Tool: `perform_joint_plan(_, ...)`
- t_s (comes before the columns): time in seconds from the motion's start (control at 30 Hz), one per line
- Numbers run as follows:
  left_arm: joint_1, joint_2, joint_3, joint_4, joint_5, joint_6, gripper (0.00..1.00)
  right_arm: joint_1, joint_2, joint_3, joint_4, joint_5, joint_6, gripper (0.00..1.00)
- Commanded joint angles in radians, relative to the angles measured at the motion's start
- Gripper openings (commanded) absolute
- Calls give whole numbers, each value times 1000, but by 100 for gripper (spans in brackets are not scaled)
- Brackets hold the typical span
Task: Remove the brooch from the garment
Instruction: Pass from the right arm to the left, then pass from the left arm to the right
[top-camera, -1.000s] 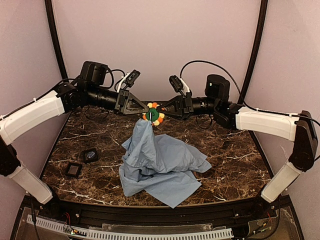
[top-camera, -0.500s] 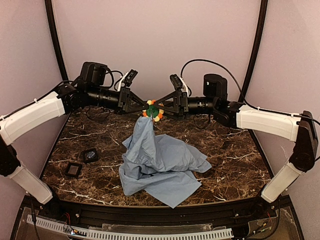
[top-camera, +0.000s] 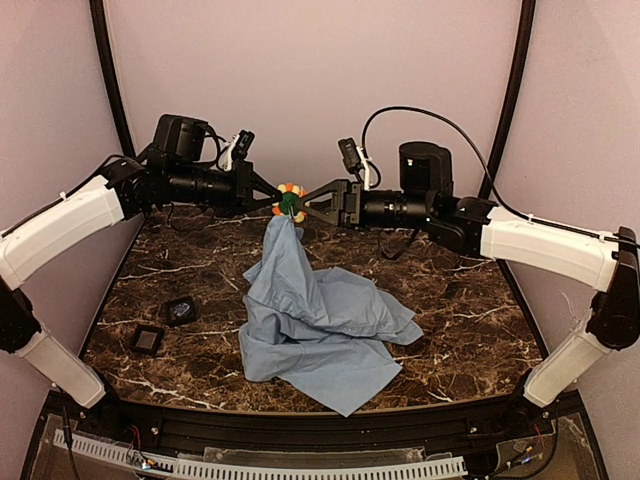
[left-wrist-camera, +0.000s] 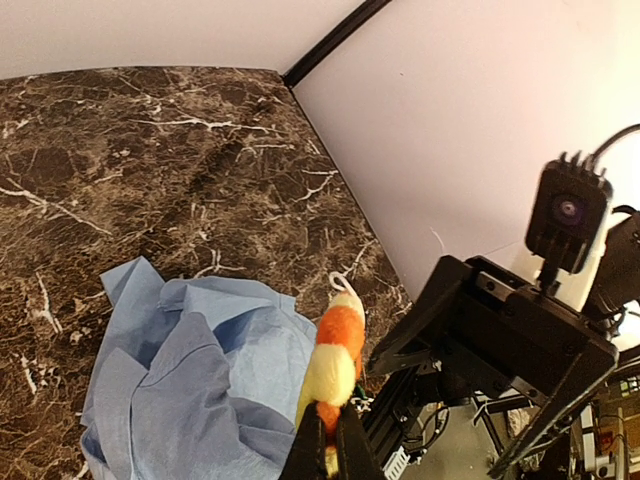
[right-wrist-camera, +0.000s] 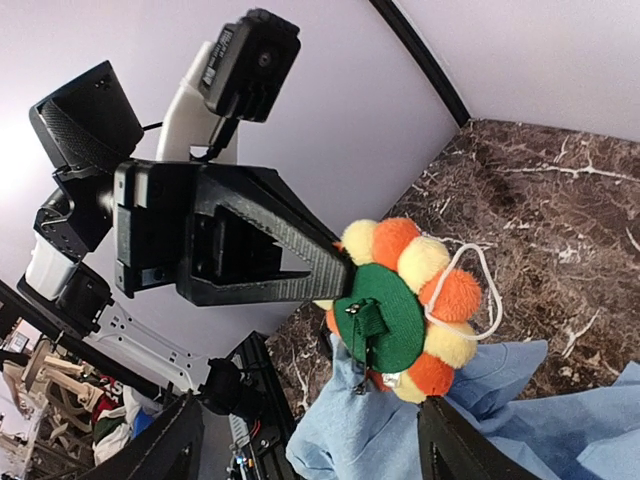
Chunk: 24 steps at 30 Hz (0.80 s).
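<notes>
Brooch (top-camera: 289, 201): orange and yellow pompom petals round a green centre, white loop at one side. Raised above the table (top-camera: 470, 300), at the peak of the hanging garment (top-camera: 320, 320). Clamped in the left gripper (top-camera: 274, 203); right gripper (top-camera: 308, 203) spread wide beside it. Left wrist: petals edge-on only. Right wrist: full green face.

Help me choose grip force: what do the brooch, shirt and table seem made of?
Brooch: soft fuzzy petals, matte, like pom-poms or plush; the green centre looks like felt. Shirt: thin woven cloth, matte, hanging in soft folds. Table: dark brown with white veins and a slight sheen, marble or a marble-look laminate; I cannot tell which.
</notes>
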<state>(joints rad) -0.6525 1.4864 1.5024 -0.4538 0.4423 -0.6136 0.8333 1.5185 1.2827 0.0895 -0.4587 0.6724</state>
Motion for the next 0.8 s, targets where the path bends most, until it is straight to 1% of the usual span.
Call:
perform_joint_plan(0.0, 3, -37, 39, -71, -121, -29, 1, 11, -31, 41, -57, 54, -44, 65)
perform_joint_plan(0.1, 4, -29, 46, -68, -123, -39, 1, 35, 11, 100, -163, 64, -91, 57)
perform_joint_plan(0.13, 4, -27, 47, -58, -117, -41, 1, 41, 23, 114, -179, 60, -97, 56)
perform_joint_plan(0.4, 4, -33, 30, -30, -109, -62, 1, 54, 95, 173, -222, 42, -97, 42)
perform_joint_plan(0.63, 4, -32, 27, -24, -98, -68, 1, 58, 142, 206, -214, 47, -91, 34)
perform_joint_plan(0.77, 4, -32, 28, -25, -92, -68, 1, 65, 159, 214, -195, 56, -87, 33)
